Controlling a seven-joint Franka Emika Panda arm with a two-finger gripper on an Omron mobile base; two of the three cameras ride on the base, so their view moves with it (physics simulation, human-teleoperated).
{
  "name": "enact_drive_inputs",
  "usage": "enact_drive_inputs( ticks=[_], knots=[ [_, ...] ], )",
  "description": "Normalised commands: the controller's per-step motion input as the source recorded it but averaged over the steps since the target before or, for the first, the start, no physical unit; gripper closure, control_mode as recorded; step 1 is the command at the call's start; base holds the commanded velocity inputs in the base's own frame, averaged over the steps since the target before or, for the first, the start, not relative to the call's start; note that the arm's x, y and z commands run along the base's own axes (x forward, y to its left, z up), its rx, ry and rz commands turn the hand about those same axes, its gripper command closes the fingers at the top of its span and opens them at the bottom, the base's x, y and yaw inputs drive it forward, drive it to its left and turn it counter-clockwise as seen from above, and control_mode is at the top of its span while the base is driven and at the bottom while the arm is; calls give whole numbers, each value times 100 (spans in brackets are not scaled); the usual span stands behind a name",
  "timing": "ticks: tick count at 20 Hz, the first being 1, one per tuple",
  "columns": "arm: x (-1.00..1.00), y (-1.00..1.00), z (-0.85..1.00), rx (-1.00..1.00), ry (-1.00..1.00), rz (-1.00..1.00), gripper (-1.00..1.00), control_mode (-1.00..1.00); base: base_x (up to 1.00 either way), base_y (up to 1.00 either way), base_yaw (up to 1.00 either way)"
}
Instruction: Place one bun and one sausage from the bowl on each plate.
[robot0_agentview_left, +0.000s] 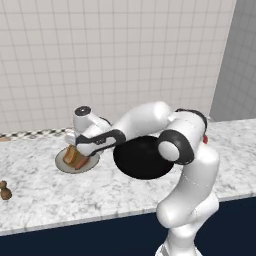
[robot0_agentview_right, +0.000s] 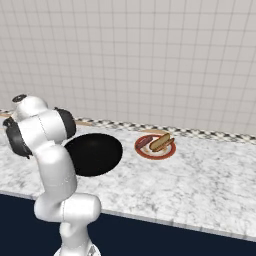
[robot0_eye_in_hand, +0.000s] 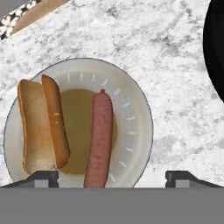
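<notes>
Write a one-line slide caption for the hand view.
Open gripper above the beige plate, which holds a bun and a sausage lying side by side.

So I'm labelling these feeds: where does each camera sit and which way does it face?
Left base view: behind-left, facing the marble counter; white arm, gripper over the beige-grey plate.
Right base view: behind-right; arm lower left, red-rimmed white plate.
Hand view: looking down on the beige-grey plate; fingertips.
All share the wide black bowl.

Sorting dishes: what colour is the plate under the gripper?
Beige-grey plate with a brownish centre, clearest in the hand view.
</notes>
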Motion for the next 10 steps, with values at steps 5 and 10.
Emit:
enact_drive_inputs(
  ticks=[5, 10],
  knots=[
    [-100, -100, 78, 33, -9, -9, -100, -100, 0, 0, 0],
    [-87, -94, 79, 31, -21, -9, -100, -100, 0, 0, 0]
  ],
)
